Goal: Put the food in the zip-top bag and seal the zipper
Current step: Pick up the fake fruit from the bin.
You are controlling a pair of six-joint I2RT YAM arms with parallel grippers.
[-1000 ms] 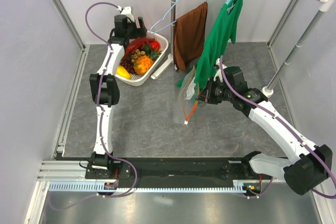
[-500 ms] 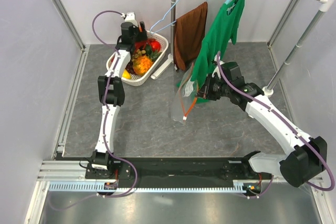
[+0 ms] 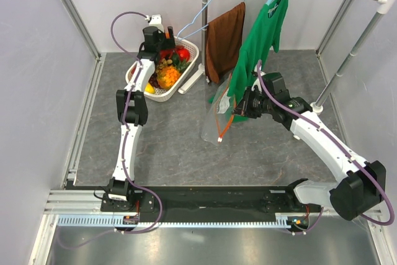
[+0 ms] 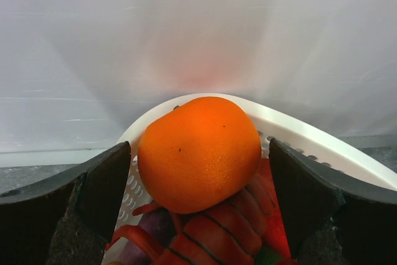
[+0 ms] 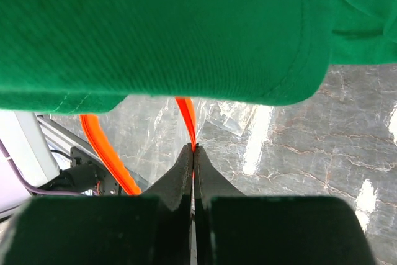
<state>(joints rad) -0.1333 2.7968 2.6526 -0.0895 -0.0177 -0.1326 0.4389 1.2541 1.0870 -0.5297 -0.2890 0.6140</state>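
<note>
My left gripper (image 3: 160, 40) hangs over the white mesh basket (image 3: 183, 72) at the back left. In the left wrist view it is open (image 4: 198, 184), its jaws either side of an orange ball (image 4: 198, 153) that lies on red toy food, not touching it. The little orange pineapple (image 3: 168, 77) and a yellow fruit (image 3: 149, 88) lie in the basket. My right gripper (image 3: 237, 112) is shut on the red-orange zipper (image 5: 187, 116) of the clear zip-top bag (image 3: 215, 119), which hangs above the table, its zipper (image 3: 224, 130) dangling down.
A green shirt (image 3: 260, 35) and a brown cloth (image 3: 223, 40) hang from a rail right behind the bag; the shirt's hem fills the top of the right wrist view (image 5: 186, 29). A vertical pole (image 3: 205, 4) stands by the basket. White walls enclose the grey table.
My left gripper moved right over the basket onto the orange ball. My right arm shifted slightly left with the bag, then held still.
</note>
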